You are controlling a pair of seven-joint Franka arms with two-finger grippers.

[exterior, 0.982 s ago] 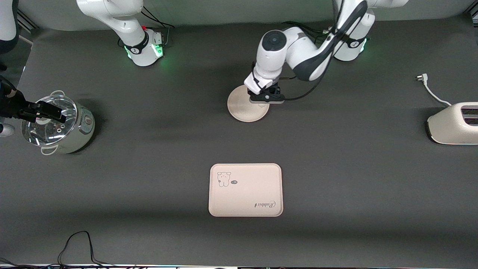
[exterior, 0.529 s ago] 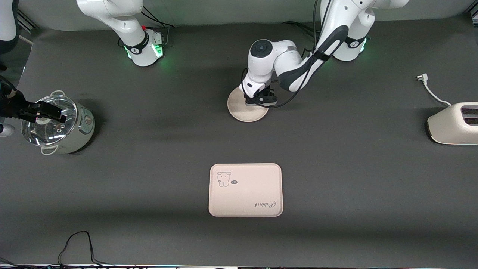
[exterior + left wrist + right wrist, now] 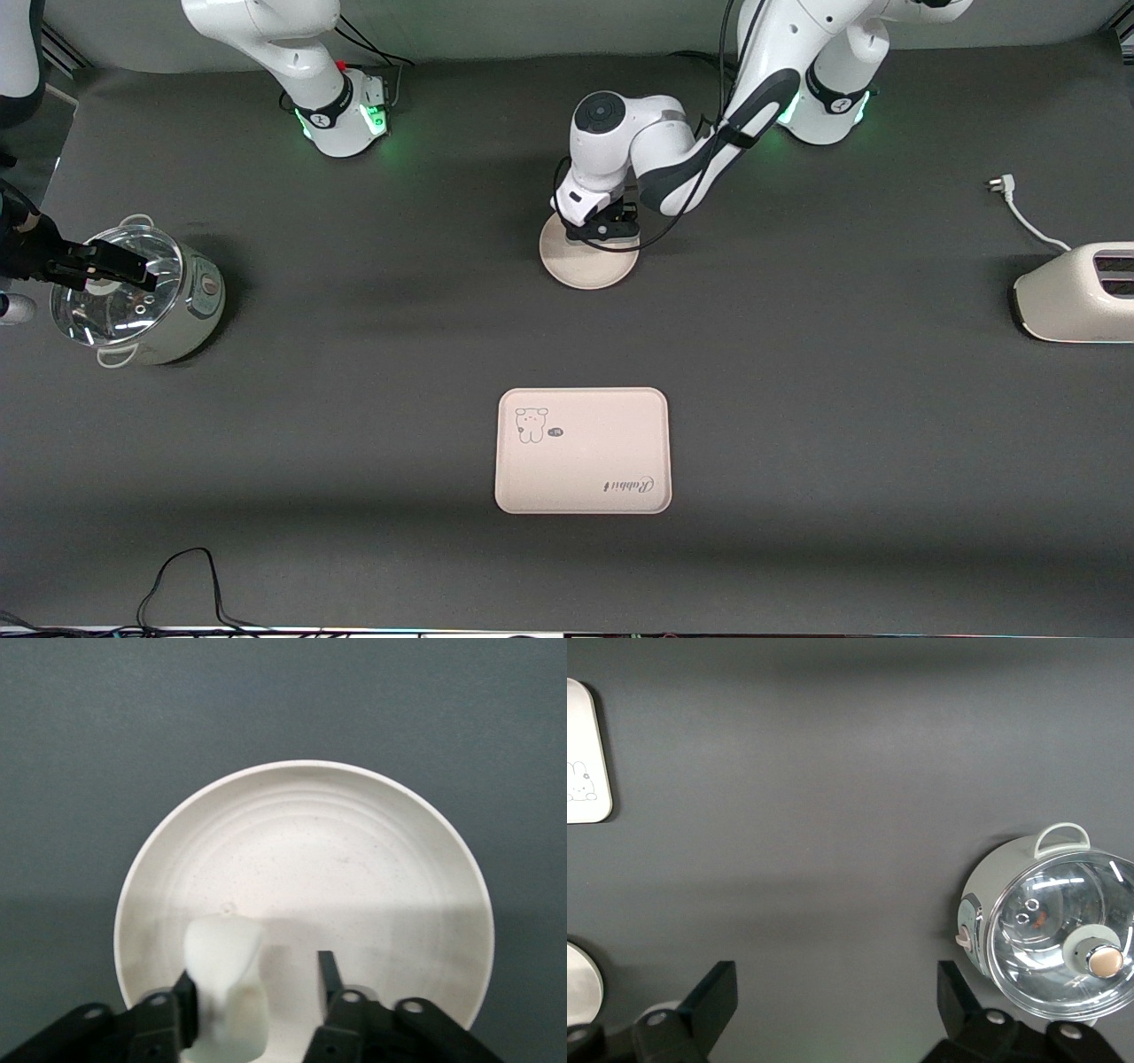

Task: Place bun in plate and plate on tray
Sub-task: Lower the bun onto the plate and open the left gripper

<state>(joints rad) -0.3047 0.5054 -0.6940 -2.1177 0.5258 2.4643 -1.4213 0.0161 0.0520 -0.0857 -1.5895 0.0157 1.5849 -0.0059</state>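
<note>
The round cream plate (image 3: pixel 589 266) lies on the dark table near the robots' bases, and fills the left wrist view (image 3: pixel 354 859). My left gripper (image 3: pixel 602 232) is low over the plate's edge nearest the bases. Its jaws (image 3: pixel 256 967) are open. The white bun (image 3: pixel 226 979) stands against one finger over the plate, with a gap to the other finger. The bun is hidden in the front view. The cream-pink tray (image 3: pixel 582 450) with the bear drawing lies nearer the front camera; its corner shows in the right wrist view (image 3: pixel 580 753). My right gripper (image 3: pixel 115 264) is open and empty (image 3: pixel 833 1001), up over the pot.
A pot with a glass lid (image 3: pixel 142 306) stands at the right arm's end and shows in the right wrist view (image 3: pixel 1050 935). A white toaster (image 3: pixel 1076 292) with its cord and plug (image 3: pixel 1005 186) is at the left arm's end. A black cable (image 3: pixel 186 576) lies at the front edge.
My left gripper has moved across the plate toward the right arm's end and come lower. The right arm, plate and tray have not moved.
</note>
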